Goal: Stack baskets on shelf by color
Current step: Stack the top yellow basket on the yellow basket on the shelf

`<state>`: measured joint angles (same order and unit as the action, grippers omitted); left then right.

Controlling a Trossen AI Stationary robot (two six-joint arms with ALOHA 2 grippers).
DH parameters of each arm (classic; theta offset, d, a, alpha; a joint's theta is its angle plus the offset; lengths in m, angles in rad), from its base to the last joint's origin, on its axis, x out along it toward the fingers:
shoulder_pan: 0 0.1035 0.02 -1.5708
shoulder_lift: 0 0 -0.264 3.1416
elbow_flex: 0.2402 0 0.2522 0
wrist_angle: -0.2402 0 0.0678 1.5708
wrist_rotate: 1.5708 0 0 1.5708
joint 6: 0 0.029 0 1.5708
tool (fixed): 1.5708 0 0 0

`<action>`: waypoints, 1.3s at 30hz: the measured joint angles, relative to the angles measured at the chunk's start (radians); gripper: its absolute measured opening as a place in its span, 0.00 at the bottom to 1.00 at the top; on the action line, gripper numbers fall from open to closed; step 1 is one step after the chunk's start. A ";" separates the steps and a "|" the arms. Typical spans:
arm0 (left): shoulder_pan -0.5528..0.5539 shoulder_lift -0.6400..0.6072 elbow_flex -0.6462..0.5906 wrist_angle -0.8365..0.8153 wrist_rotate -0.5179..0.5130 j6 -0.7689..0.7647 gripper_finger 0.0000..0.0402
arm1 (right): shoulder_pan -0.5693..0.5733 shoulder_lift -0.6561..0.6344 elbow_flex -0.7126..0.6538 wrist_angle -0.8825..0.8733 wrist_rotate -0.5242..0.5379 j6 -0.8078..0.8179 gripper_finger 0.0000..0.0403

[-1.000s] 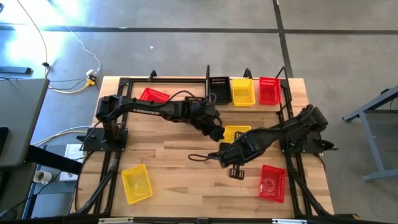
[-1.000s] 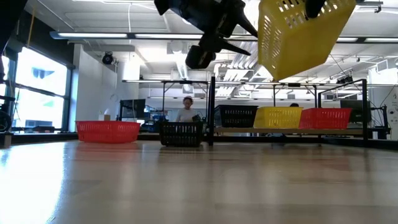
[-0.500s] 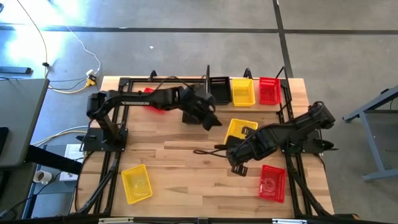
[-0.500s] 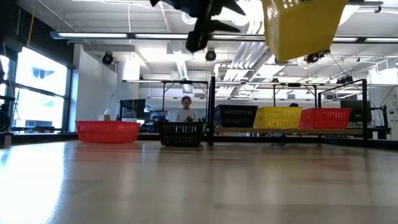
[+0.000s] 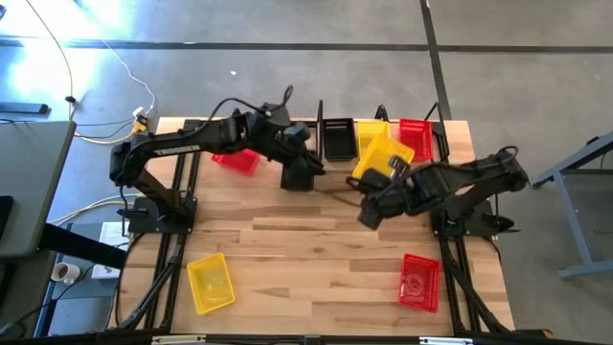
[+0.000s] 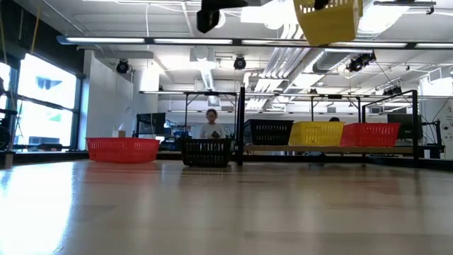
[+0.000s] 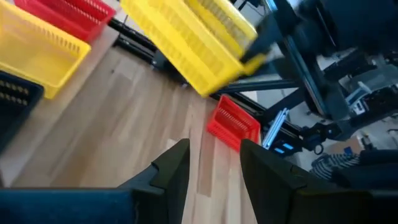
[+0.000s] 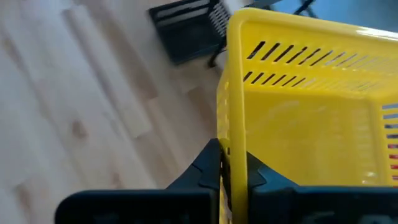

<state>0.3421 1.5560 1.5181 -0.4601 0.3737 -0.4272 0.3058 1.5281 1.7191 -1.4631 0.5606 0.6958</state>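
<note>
The right end effector (image 8: 231, 171) was clamped on the rim of a yellow basket (image 5: 382, 157), its two dark fingers pinching the thin plastic wall, and held it tilted in the air at the upper centre-right of the high view, just in front of the shelf (image 5: 441, 144). There a black basket (image 5: 337, 138), a second yellow basket (image 5: 370, 130) and a red basket (image 5: 414, 138) sat side by side. The left end effector (image 7: 212, 163) hung with its fingers apart at the upper centre of the high view, over the desk (image 5: 287, 249) near a loose black basket (image 5: 296, 175). The likely trouble, as I judge it, was the narrow edge grip: the smooth, light plastic could pivot or slip between the fingers, and a tilted basket might catch on the thin black posts or jam askew rather than nest in its yellow twin. All the baskets were rectangular, slotted-sided and glossy; the desk was pale planked wood. Three others lay apart: red at upper left (image 5: 235, 153), yellow at lower left (image 5: 210, 282), red at lower right (image 5: 420, 282).
</note>
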 joint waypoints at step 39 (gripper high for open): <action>0.163 -0.088 0.000 -0.045 0.001 0.037 0.33 | -0.726 -0.364 -0.424 0.567 -0.385 -0.920 0.00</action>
<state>0.5053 1.4685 1.5185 -0.5053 0.3742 -0.3901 -0.4203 1.1639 1.2955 -0.8958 0.1758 -0.2242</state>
